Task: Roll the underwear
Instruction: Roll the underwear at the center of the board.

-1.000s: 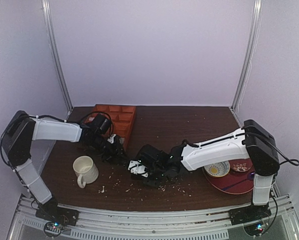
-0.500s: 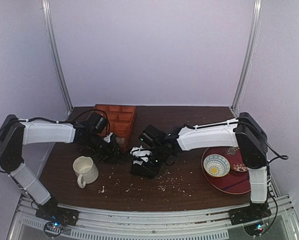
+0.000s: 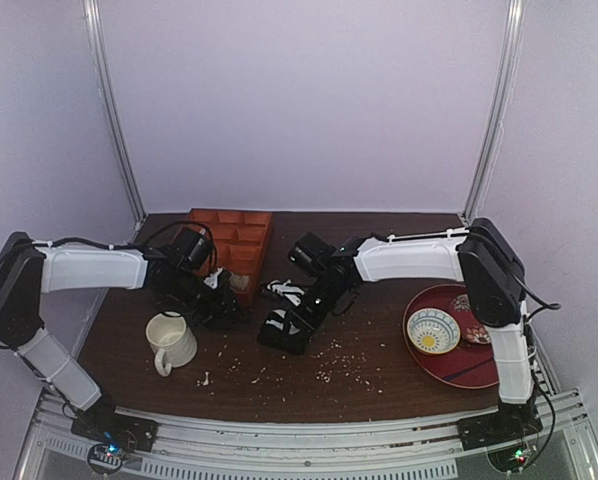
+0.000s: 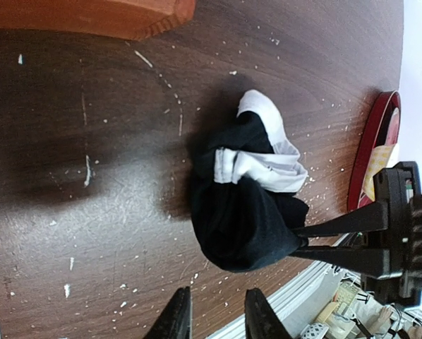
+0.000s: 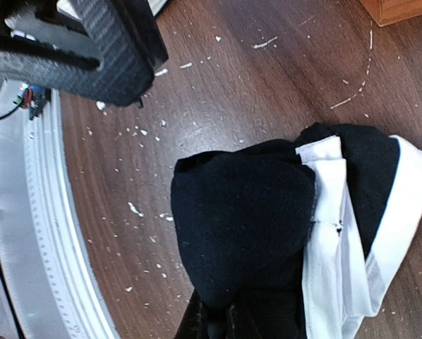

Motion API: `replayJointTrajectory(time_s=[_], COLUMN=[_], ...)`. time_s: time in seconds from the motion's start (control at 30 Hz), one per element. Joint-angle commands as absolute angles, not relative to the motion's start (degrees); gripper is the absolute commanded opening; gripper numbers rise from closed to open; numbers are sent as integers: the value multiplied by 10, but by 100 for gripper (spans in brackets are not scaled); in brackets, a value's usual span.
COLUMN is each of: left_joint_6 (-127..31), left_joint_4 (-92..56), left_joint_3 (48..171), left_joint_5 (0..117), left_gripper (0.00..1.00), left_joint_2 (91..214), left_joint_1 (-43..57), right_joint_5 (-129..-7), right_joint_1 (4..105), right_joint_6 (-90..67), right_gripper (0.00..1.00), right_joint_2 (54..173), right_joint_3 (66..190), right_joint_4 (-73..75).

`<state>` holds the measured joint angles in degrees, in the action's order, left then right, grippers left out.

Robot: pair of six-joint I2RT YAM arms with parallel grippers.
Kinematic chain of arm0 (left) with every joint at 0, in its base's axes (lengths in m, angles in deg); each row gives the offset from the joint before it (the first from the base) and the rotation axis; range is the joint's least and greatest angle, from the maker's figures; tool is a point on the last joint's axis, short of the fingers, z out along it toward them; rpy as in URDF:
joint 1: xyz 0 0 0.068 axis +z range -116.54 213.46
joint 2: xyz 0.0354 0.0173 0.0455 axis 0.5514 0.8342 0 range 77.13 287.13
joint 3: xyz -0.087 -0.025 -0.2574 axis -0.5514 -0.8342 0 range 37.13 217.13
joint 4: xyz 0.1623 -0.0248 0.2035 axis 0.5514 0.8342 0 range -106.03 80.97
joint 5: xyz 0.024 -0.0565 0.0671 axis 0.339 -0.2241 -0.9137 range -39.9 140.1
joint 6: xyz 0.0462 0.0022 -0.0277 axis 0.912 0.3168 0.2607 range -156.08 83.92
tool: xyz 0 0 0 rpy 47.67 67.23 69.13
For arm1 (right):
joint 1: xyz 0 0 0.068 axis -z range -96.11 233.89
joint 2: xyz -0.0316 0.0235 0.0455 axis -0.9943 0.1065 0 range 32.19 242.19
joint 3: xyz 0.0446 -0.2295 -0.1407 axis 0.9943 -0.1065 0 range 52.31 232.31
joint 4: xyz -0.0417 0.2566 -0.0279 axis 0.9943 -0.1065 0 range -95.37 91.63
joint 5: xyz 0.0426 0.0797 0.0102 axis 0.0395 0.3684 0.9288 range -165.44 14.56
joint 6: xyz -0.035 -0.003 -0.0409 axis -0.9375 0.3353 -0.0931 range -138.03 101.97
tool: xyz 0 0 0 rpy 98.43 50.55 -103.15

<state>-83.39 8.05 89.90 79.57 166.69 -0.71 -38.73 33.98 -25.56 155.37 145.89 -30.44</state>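
Table (image 3: pixel 379 380): dark wood, crumb-strewn.
Underwear (image 3: pixel 287 318): table centre, bunched black bundle, white edging at 12 o'clock.
Handling: judged light, limp, prone to unrolling; take the thick black fold.
Right gripper (image 5: pixel 221 321): clamped on underwear.
Left gripper (image 4: pixel 214 314): parted, holding nothing.

A robot test booth in a lab: plain lilac wall panels (image 3: pixel 299 100) joined by metal corner posts (image 3: pixel 114 120) enclose a dark wooden bench (image 3: pixel 379 250), and the two arms are bolted to an aluminium rail (image 3: pixel 299 440) along its near edge
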Motion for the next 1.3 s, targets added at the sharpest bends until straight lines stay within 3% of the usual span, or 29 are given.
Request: replayJointTrajectory(time_s=[0.0, 0.27, 0.57, 1.27], left_joint_6=[-822, -822, -820, -768], left_joint_4=[71, 67, 57, -91], left_joint_3=[893, 892, 892, 915], left_joint_5=[794, 797, 805, 820], left_gripper=[36, 36, 36, 48], left_joint_2=[1655, 1660, 1669, 1793], left_joint_1=[-6, -6, -6, -19], right_joint_5=[-311, -279, -206, -193], right_joint_1=[358, 383, 417, 436], right_joint_6=[-219, -199, -126, -138], right_gripper=[0, 0, 0, 0], right_joint_2=[1573, 1618, 1642, 1687], right_joint_3=[1484, 1513, 1490, 1509], right_joint_4=[-323, -345, -268, -330])
